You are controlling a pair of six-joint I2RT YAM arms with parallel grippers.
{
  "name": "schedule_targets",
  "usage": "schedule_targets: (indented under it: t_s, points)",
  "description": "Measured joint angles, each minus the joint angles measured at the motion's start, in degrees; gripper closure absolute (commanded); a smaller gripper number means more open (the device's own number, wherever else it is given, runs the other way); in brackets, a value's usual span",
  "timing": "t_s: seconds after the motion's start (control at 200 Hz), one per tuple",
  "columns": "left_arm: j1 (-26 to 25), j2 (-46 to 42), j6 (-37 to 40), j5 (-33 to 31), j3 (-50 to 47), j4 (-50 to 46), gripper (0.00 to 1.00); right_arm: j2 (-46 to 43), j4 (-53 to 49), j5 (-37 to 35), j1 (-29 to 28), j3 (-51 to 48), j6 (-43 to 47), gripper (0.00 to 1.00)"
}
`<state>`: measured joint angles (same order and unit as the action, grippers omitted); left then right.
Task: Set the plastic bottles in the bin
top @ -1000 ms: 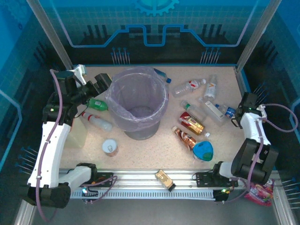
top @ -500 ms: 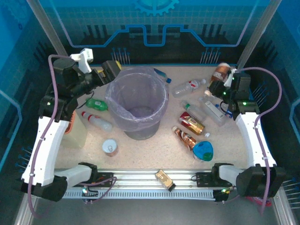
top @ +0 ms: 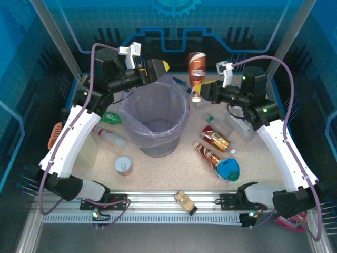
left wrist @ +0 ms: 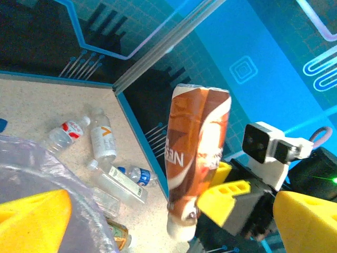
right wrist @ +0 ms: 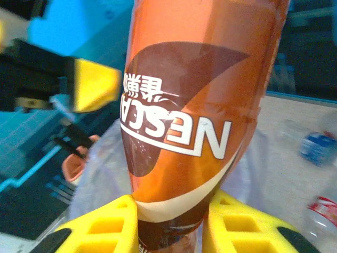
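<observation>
My right gripper [top: 202, 94] [right wrist: 171, 232] is shut on the neck end of a brown, orange-wrapped plastic bottle [top: 196, 68] [right wrist: 195, 116] [left wrist: 197, 153], held upside down just past the far right rim of the translucent grey-lavender bin [top: 158, 143] [left wrist: 47, 174]. My left gripper [top: 158, 67] [left wrist: 174, 216] hangs open over the bin's far left rim, holding nothing. One more brown bottle [top: 215, 138] [top: 207, 154], several clear ones [top: 221, 124] [left wrist: 102, 139] and a red-labelled one [top: 211, 97] [left wrist: 66, 132] lie right of the bin. A green bottle [top: 109, 117] and a red-capped one [top: 109, 137] lie left of it.
A tin can [top: 124, 165] stands in front of the bin on the left. A blue dish [top: 228, 169] sits front right. An orange basket [top: 52, 135] is at the left edge. A gold packet [top: 184, 201] rests on the front rail, a pink packet [top: 293, 218] beyond it at the right.
My right arm picked up the brown bottle at the right side and carried it left to the bin's far right rim. My left arm rose and swung right, over the far rim.
</observation>
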<state>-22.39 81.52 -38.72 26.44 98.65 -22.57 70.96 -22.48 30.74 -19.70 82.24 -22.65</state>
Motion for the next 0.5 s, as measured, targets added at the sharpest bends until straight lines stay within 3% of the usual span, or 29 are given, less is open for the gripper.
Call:
schedule_targets:
  t_s: [0.165,0.5]
  points:
    - [-1.38,0.96,-0.42,-0.02,0.0,3.32,0.02,2.69,1.66,2.29,-5.81,1.25,-0.68,0.71]
    - [-1.46,2.12,-2.51,-1.05,-0.61,6.08,0.24,6.54,6.78,4.11,-10.93,1.84,-2.84,0.72]
